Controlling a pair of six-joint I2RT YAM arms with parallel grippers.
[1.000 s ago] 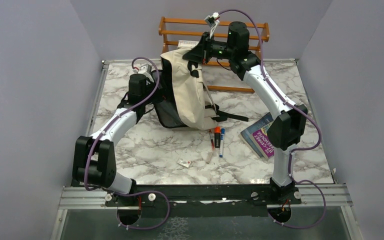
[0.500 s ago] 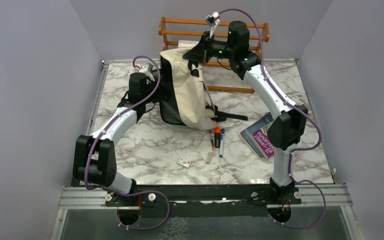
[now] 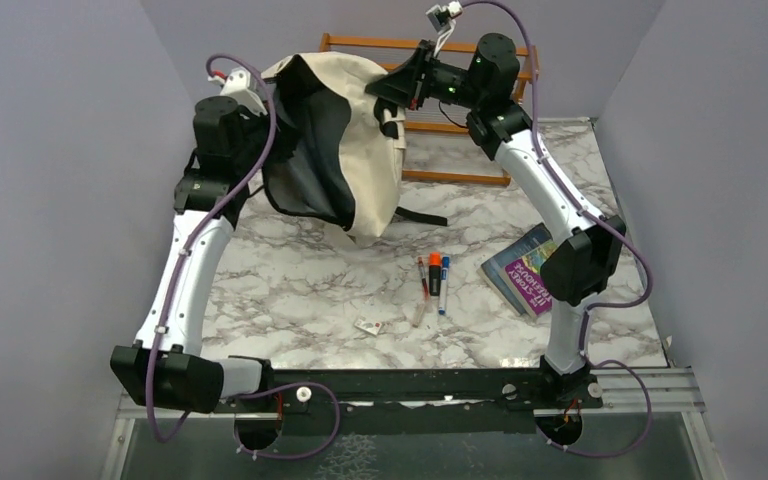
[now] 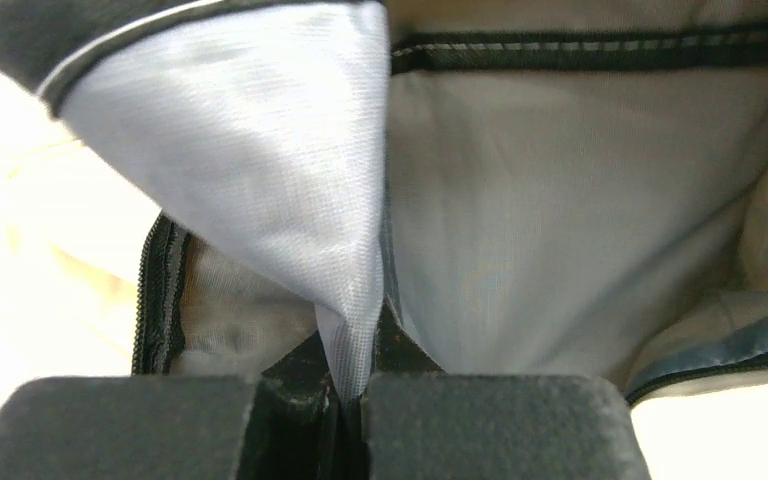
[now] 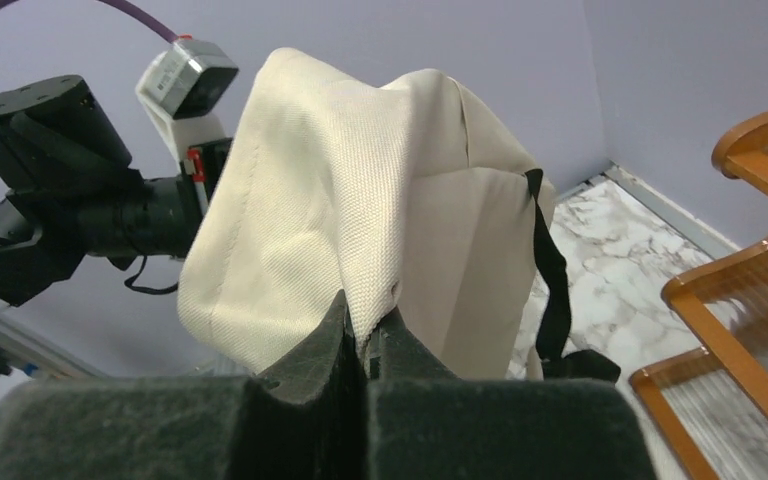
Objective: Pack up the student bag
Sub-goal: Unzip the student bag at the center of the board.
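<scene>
Marble bench (image 3: pixel 290 290) carries pens (image 3: pixel 433 280) and a book (image 3: pixel 522 268) toward its right edge, while the student bag (image 3: pixel 372 160) hangs over the far-left part, left claw (image 4: pixel 355 392) clamped on its grey inner lining, right claw (image 5: pixel 365 345) clamped on its cream outer fabric.
</scene>
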